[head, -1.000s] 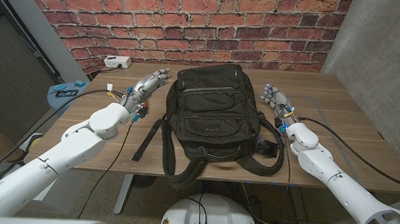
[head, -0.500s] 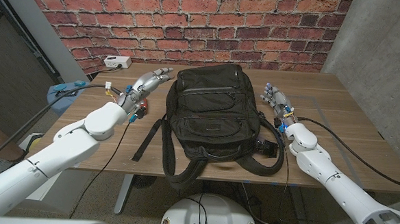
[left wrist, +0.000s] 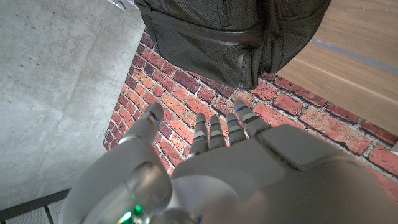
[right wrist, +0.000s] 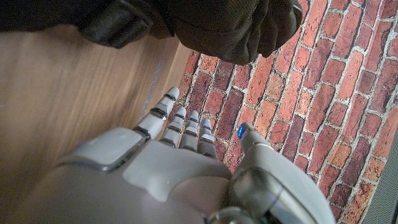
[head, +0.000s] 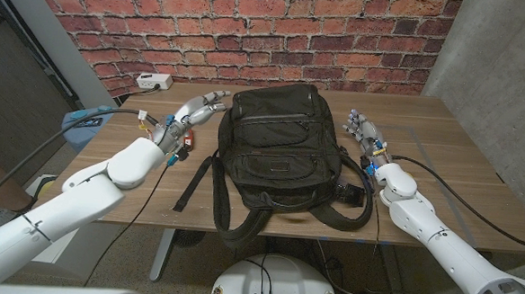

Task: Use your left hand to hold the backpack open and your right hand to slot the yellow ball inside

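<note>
My left hand (head: 195, 110) is empty with fingers spread, just beside the backpack's (head: 280, 148) top-left corner, no contact that I can see. Backpack lies mid-worktop (head: 460, 157): soft fabric, floppy, I reckon, so I'd pinch the top edge by the zipper. My right hand (head: 362, 130) is empty, fingers loosely extended, near its right side. I can't spot the yellow ball.
</note>
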You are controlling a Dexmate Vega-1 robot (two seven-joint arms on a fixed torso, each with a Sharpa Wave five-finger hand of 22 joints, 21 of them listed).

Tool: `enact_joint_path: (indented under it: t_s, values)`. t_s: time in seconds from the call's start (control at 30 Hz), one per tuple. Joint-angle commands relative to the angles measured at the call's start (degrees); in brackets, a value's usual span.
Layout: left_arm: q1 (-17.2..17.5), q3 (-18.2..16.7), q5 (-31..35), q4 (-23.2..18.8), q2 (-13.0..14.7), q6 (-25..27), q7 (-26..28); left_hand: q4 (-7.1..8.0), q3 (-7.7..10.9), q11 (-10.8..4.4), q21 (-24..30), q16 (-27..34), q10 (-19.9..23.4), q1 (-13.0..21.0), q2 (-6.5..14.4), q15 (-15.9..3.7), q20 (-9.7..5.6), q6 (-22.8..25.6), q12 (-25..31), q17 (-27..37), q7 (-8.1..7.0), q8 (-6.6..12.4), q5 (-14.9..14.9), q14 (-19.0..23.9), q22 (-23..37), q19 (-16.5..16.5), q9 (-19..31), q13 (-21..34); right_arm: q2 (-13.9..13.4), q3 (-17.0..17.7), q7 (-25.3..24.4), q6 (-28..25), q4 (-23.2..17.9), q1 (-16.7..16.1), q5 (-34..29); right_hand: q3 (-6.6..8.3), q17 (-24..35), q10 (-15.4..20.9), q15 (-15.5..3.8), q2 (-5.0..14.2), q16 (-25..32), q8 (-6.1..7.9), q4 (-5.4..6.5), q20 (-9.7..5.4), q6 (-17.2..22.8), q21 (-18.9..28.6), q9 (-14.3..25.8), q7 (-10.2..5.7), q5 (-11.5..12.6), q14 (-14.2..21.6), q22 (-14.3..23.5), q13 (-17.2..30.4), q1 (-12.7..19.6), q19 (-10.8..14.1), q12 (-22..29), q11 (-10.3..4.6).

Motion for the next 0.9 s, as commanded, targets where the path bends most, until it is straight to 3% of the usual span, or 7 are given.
enact_joint_path:
  t_s: [0.03,0.6,0.9]
  values:
    - [2.54,-1.13,7.40,-2.92,1.12,0.08,0.50,-0.43,0.00,-0.82,0.01,0.15,0.02,0.93,0.08,0.15,-0.08,0.18,0.28,0.14,-0.24,0.04,0.56,0.51,0.23,0.30,0.27,0.23,-0.04,0.47,0.59,1.17,0.91,0.33,0.00,0.12,-0.06,0.09,-1.56,0.19,0.15,0.31,-0.36,-2.70,0.52,0.26,0.33,-0.11,0.16,-0.27,0.29,0.03,0.69,0.34,0.21,0.00]
    - [6.58,-3.78,16.06,-5.31,1.41,-0.39,0.91,-1.13,0.20,-1.29,-0.13,-0.30,-1.41,3.06,-0.79,0.03,-0.42,0.01,-0.09,0.26,-0.92,-0.26,2.01,-0.67,0.24,0.11,0.49,0.79,-0.96,0.90,1.24,1.65,1.32,0.58,-0.21,0.08,-0.13,0.11,-1.61,0.18,0.21,0.31,-0.62,-2.66,0.59,0.26,0.34,-0.03,0.11,-0.24,0.30,0.04,0.91,0.33,0.23,-0.01]
    - [7.29,-4.83,17.14,-5.57,2.53,-2.13,-2.74,-1.31,0.12,-1.41,-0.26,-0.54,-2.10,4.29,-1.81,0.47,-0.08,0.01,-0.19,0.31,-0.58,-0.31,2.53,-1.75,0.26,-0.27,0.59,1.11,-0.90,1.26,0.69,1.90,1.52,0.34,-0.12,0.04,-0.14,0.16,-1.63,0.23,0.28,0.32,-0.68,-2.66,0.65,0.28,0.35,0.02,0.09,-0.14,0.30,0.04,0.98,0.38,0.25,-0.04]
